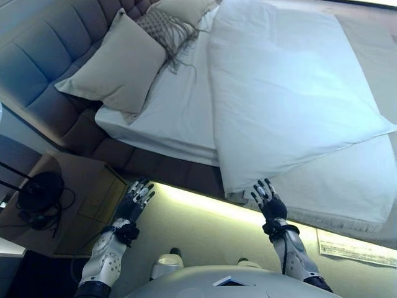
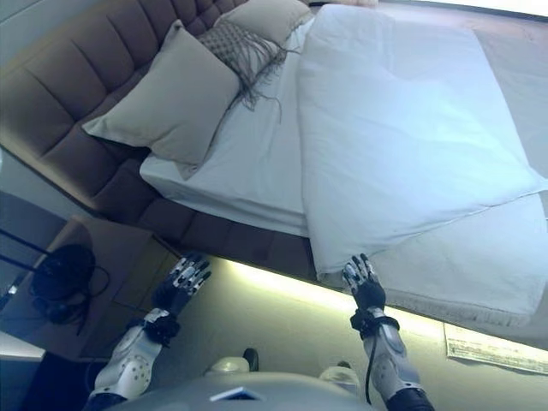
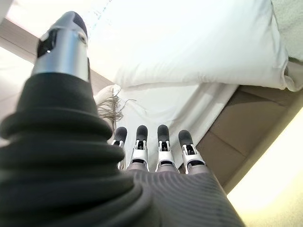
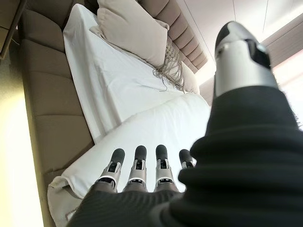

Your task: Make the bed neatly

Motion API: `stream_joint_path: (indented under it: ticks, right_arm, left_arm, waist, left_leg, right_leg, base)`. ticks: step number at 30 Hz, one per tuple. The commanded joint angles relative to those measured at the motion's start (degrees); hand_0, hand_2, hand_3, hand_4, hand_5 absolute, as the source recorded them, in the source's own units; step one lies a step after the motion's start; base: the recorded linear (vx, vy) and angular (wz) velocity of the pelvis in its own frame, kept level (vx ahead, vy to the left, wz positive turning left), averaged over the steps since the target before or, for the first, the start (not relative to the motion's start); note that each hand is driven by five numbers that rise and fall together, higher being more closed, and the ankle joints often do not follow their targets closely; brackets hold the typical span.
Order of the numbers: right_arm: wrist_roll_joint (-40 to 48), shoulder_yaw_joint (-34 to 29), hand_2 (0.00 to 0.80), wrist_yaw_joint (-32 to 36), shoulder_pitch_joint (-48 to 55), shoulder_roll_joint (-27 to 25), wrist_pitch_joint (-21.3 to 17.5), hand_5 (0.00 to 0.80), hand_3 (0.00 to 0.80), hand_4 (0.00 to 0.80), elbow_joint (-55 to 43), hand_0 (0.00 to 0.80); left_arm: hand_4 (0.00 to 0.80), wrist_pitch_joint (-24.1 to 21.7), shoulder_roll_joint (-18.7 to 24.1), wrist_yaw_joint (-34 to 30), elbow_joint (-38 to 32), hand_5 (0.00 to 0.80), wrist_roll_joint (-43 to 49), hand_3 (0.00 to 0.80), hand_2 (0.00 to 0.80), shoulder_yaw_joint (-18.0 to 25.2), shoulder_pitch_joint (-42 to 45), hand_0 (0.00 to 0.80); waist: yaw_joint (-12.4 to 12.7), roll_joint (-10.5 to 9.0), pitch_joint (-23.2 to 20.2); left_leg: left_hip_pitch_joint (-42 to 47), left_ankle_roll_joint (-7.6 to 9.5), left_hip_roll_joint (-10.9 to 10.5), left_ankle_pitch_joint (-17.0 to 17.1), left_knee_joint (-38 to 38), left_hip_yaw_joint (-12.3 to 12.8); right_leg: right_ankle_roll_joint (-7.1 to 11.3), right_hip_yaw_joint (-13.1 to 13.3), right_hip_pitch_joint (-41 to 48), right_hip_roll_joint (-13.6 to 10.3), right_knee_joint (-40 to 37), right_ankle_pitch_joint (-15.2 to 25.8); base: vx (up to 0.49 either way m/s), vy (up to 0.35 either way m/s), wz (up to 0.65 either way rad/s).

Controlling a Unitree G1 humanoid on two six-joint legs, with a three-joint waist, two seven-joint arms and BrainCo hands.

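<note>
Bed [image 1: 180, 112]: you see it lying crosswise ahead of you, with a padded headboard [image 1: 43, 68] on your left and a brown upholstered side frame [image 1: 155, 167] facing you.
Duvet [image 1: 291, 93]: you find the white duvet spread over the middle and right part of the mattress, its near corner hanging past the bed's edge just above your right hand. A lower white layer [image 1: 353, 192] with a fringed hem shows under it on the right.
Sheet [image 1: 180, 105]: you see it bare between the duvet and the pillows.
Pillows: a large beige pillow [image 1: 118, 62] leans against the headboard nearest you; a second pale pillow [image 1: 183, 9] sits farther back.
Throw [image 1: 164, 31]: a grey knitted piece with loose fringe lies between the two pillows.
Left hand [image 1: 133, 202]: you hold it up in front of the bed's side frame, fingers straight and spread, touching nothing.
Right hand [image 1: 268, 200]: you hold it just below the duvet's hanging corner, fingers [image 4: 137, 158] straight and spread, with nothing in them; you cannot tell whether the tips touch the cloth.
Nightstand [image 1: 74, 198]: on your left beside the headboard, carrying a dark round object [image 1: 40, 192] with cords.
Paper [image 1: 356, 248]: a printed sheet lies on the floor at the right; its writing is too small for you to read.
</note>
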Motion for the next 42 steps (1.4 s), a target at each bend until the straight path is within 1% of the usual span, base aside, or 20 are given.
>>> stream_joint_path:
  ticks: [1,3,5,8,9,10,12,13,15,18,21,24,26,28,30,31,34,36,39,42]
  right_arm:
    - [-0.8,-0.7,0.000,-0.8,-1.2,2.3,-2.6,0.000,0.000,0.000,-4.4,0.000]
    - [-1.5,-0.6,0.000,0.6,-0.9,2.2,-2.3,0.000,0.000,0.000,-4.4,0.000]
    - [-1.8,-0.8,0.000,2.4,-1.2,2.3,-2.0,0.000,0.000,0.000,-3.5,0.000]
    - [-2.1,-1.3,0.000,2.8,-4.2,3.1,-1.7,0.000,0.000,0.000,-0.9,0.000]
    - [-2.0,-1.4,0.000,2.5,-5.3,3.3,-1.8,0.000,0.000,0.000,-0.2,0.000]
    - [-2.3,-1.7,0.000,2.1,-6.2,3.5,-1.4,0.000,0.000,0.000,0.4,0.000]
    - [-2.6,-1.8,0.000,1.9,-6.6,3.4,-0.7,0.000,0.000,0.000,0.3,0.000]
    - [-2.7,-1.7,0.000,2.1,-6.3,3.3,-0.3,0.000,0.000,0.000,0.0,0.000]
    - [-2.8,-1.9,0.000,3.6,-4.8,3.5,0.3,0.000,0.000,0.000,0.0,0.000]
    - [-2.6,-2.2,0.000,5.2,-1.2,3.3,0.9,0.000,0.000,0.000,-1.5,0.000]
    - [-2.5,-2.6,0.000,6.0,0.8,2.5,0.8,0.000,0.000,0.000,-1.9,0.000]
    - [-3.3,-1.1,0.000,5.3,-0.4,1.2,1.2,0.000,0.000,0.000,-1.4,0.000]
    - [-3.0,-1.2,0.000,4.7,-1.0,0.0,2.2,0.000,0.000,0.000,-2.0,0.000]
    - [-1.1,-1.9,0.000,5.6,-0.5,-1.5,2.4,0.000,0.000,0.000,-2.6,0.000]
    - [-1.0,-2.9,0.000,5.4,-0.1,-2.3,1.5,0.000,0.000,0.000,-1.4,0.000]
    - [-0.6,-3.3,0.000,5.0,-0.1,-2.9,0.8,0.000,0.000,0.000,-0.6,0.000]
    - [2.7,-4.3,0.000,4.5,-0.7,-2.9,-1.6,0.000,0.000,0.000,0.2,0.000]
    - [4.2,-4.3,0.000,3.6,-0.7,-2.5,-2.5,0.000,0.000,0.000,-0.2,0.000]
    - [3.6,-3.4,0.000,1.1,-0.7,-1.9,-1.5,0.000,0.000,0.000,-1.1,0.000]
    - [3.2,-1.9,0.000,0.4,-0.7,-1.8,-1.0,0.000,0.000,0.000,-1.8,0.000]
  left_arm:
    - [0.000,-3.9,3.5,-0.5,-1.3,0.000,1.3,0.000,0.000,2.4,-1.8,0.000]
    - [0.000,-3.5,3.7,-0.1,-1.8,0.000,1.0,0.000,0.000,2.8,-2.3,0.000]
    - [0.000,-3.5,4.2,0.5,-2.3,0.000,0.6,0.000,0.000,3.3,-2.4,0.000]
    - [0.000,-3.2,4.2,1.1,-2.9,0.000,-0.1,0.000,0.000,4.0,-2.4,0.000]
    - [0.000,-2.9,4.4,1.2,-3.2,0.000,-0.3,0.000,0.000,4.1,-2.3,0.000]
    - [0.000,-2.7,4.4,1.1,-3.1,0.000,-0.4,0.000,0.000,4.3,-2.0,0.000]
    - [0.000,-2.5,4.6,0.4,-2.7,0.000,-0.4,0.000,0.000,4.9,-1.6,0.000]
    - [0.000,-2.3,4.7,0.1,-2.6,0.000,-0.3,0.000,0.000,5.6,-1.1,0.000]
    - [0.000,-1.9,4.7,-0.3,-2.2,0.000,0.4,0.000,0.000,7.2,0.2,0.000]
    - [0.000,-1.5,4.7,-2.0,-2.3,0.000,1.3,0.000,0.000,8.0,1.7,0.000]
    - [0.000,-1.0,4.8,-3.3,-3.4,0.000,0.5,0.000,0.000,8.4,4.0,0.000]
    - [0.000,-1.5,5.0,-3.1,-2.4,0.000,-1.7,0.000,0.000,8.1,5.1,0.000]
    - [0.000,-0.9,4.9,-3.5,-1.9,0.000,-3.6,0.000,0.000,8.0,5.7,0.000]
    - [0.000,-0.1,4.3,-4.9,-3.8,0.000,-4.2,0.000,0.000,7.2,5.7,0.000]
    - [0.000,-0.6,3.9,-4.9,-4.5,0.000,-5.3,0.000,0.000,4.9,4.7,0.000]
    - [0.000,-0.4,3.3,-4.9,-4.9,0.000,-5.4,0.000,0.000,3.8,4.3,0.000]
    - [0.000,-1.1,2.6,-6.1,-4.4,0.000,-3.2,0.000,0.000,0.7,3.3,0.000]
    - [0.000,-1.2,2.6,-6.8,-4.3,0.000,-2.3,0.000,0.000,-1.1,2.7,0.000]
    - [0.000,-0.9,2.6,-5.5,-4.0,0.000,-1.6,0.000,0.000,-2.2,0.6,0.000]
    - [0.000,-1.1,1.9,-4.7,-2.5,0.000,-3.0,0.000,0.000,-2.7,-1.3,0.000]
  waist:
    - [0.7,0.05,-0.7]
    - [0.3,0.21,-0.4]
    - [0.3,-0.41,0.0]
    - [1.0,-2.65,0.7]
    - [1.1,-3.44,0.9]
    - [1.2,-4.18,1.2]
    - [1.0,-4.98,1.2]
    - [1.0,-5.31,1.1]
    - [1.3,-6.13,0.9]
    - [0.7,-6.93,0.4]
    - [0.3,-6.74,0.1]
    - [-0.4,-6.33,0.2]
    - [-0.9,-5.38,0.0]
    - [-1.0,-5.74,-0.4]
    - [-1.8,-5.71,-0.8]
    - [-2.1,-5.54,-0.6]
    - [-2.2,-5.45,-0.1]
    - [-2.0,-5.08,-0.1]
    - [-1.6,-3.28,-0.4]
    - [-1.1,-1.99,-0.5]
  left_leg:
    - [-1.3,8.52,-7.1,-4.8,6.2,-1.5]
    - [-0.5,8.71,-7.3,-5.7,6.7,-0.9]
    - [0.0,8.11,-7.3,-7.2,7.9,0.1]
    - [0.5,6.12,-7.2,-9.5,9.5,-0.1]
    - [0.0,5.55,-7.0,-9.4,10.1,-0.1]
    - [0.4,4.48,-6.2,-11.0,11.0,-0.8]
    - [0.5,3.91,-5.4,-12.2,11.4,-1.1]
    - [0.9,3.70,-4.7,-12.9,11.5,-0.6]
    - [1.8,3.76,-3.7,-14.0,11.6,0.7]
    - [2.3,3.90,-3.1,-15.5,12.9,-0.2]
    - [3.4,3.21,-1.3,-16.4,13.2,-2.2]
    - [3.8,1.32,3.2,-13.9,14.8,-3.0]
    - [4.9,-0.86,7.0,-7.6,14.7,-3.8]
    - [3.7,-1.37,8.4,-2.9,16.7,-4.2]
    - [1.9,-1.25,9.5,-0.1,19.7,-2.2]
    - [0.1,-0.71,10.1,-0.3,22.9,-0.7]
    - [-2.1,-0.32,9.5,-0.3,23.1,1.6]
    - [-1.5,-0.63,8.4,0.4,19.1,1.4]
    - [-1.0,-2.17,7.1,4.0,8.0,-2.1]
    - [-3.0,-3.74,6.7,8.4,1.6,-4.5]
  right_leg:
    - [-1.43,2.2,-7.1,-5.3,30.1,3.2]
    - [-1.18,1.8,-8.8,-6.0,29.9,4.5]
    - [-0.38,0.8,-8.7,-6.3,22.5,6.3]
    - [1.54,0.8,-7.4,-8.2,4.7,12.5]
    - [1.31,0.3,-6.8,-8.8,-1.3,14.7]
    - [2.41,1.7,-6.0,-9.0,-9.3,16.8]
    - [3.62,2.6,-5.8,-9.7,-14.6,18.7]
    - [4.28,1.5,-5.9,-9.4,-17.8,19.0]
    - [5.17,-1.6,-6.0,-8.6,-19.5,19.5]
    - [5.65,0.0,-7.0,-7.9,-18.7,19.7]
    - [5.85,2.5,-7.2,-6.4,-17.3,17.5]
    - [4.76,5.2,-7.6,-2.2,-13.0,13.5]
    - [3.22,5.6,-8.0,0.9,-9.6,10.1]
    - [1.43,4.0,-6.0,3.6,-10.5,8.1]
    - [-0.81,2.2,-4.5,5.5,-10.5,5.7]
    - [-2.30,1.4,-3.4,6.6,-9.9,4.0]
    - [-3.55,-1.0,-1.8,7.9,-9.2,2.3]
    - [-3.56,-2.2,-1.0,8.4,-9.3,1.8]
    - [-3.43,-2.5,0.1,9.4,-9.4,0.6]
    - [-3.55,-2.0,1.8,10.3,-10.3,-0.8]
  base:
    - [0.123,0.247,0.13]
    - [0.156,0.082,0.17]
    - [0.197,-0.104,0.07]
    - [0.195,-0.229,0.05]
    - [0.245,-0.332,-0.07]
    - [0.250,-0.304,-0.09]
    - [0.286,-0.261,-0.02]
    - [0.316,-0.253,0.08]
    - [0.354,-0.327,0.05]
    - [0.386,-0.378,0.10]
    - [0.405,-0.446,0.22]
    - [0.354,-0.510,0.08]
    - [0.319,-0.461,0.09]
    - [0.297,-0.490,0.28]
    - [0.226,-0.456,0.17]
    - [0.178,-0.406,0.27]
    - [0.144,-0.320,0.34]
    - [0.155,-0.171,0.29]
    - [0.167,-0.039,0.21]
    - [0.193,-0.002,0.21]
